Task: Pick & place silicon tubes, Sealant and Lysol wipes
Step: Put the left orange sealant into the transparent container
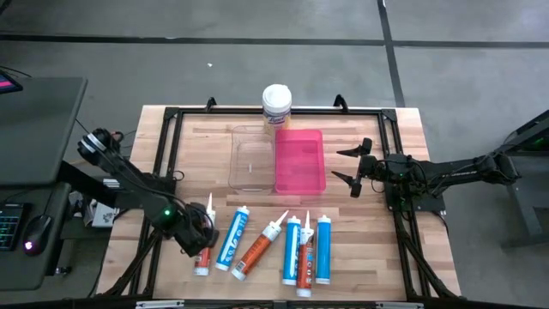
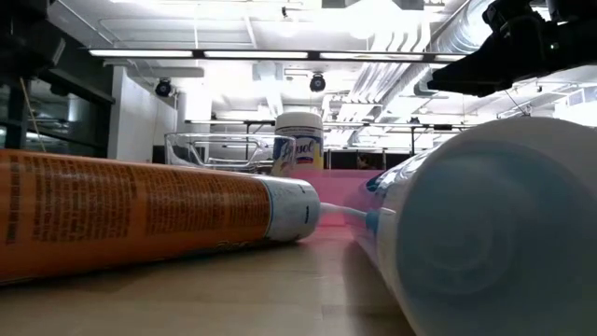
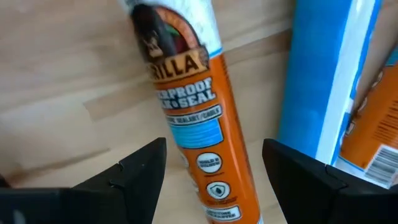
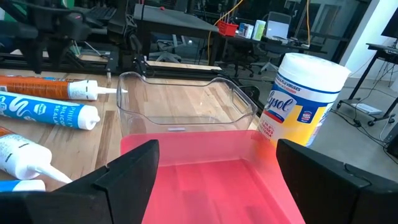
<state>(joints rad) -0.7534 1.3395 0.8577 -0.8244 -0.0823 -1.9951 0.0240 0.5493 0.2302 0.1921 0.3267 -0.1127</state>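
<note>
Left gripper (image 1: pixel 202 243) sits low at the frame's lower left, fingers apart and straddling the orange sealant cartridge (image 3: pixel 198 124), whose long axis runs straight between them, nozzle pointing up-frame. Farther up, the right gripper (image 1: pixel 351 167) waits spread wide beside the pink tray (image 1: pixel 299 160). Beyond, at top centre of the counter (image 1: pixel 377 249), stands the Lysol wipes (image 1: pixel 276 106).

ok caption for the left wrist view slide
Left gripper, jaws open, straddling the orange sealant cartridge lying on the wooden table.

Tubes (image 1: pixel 266 247) spread along front edge (little gap betw. right three), bare wood (image 1: pixel 369 232) right of bins (image 1: pixel 279 160).
</note>
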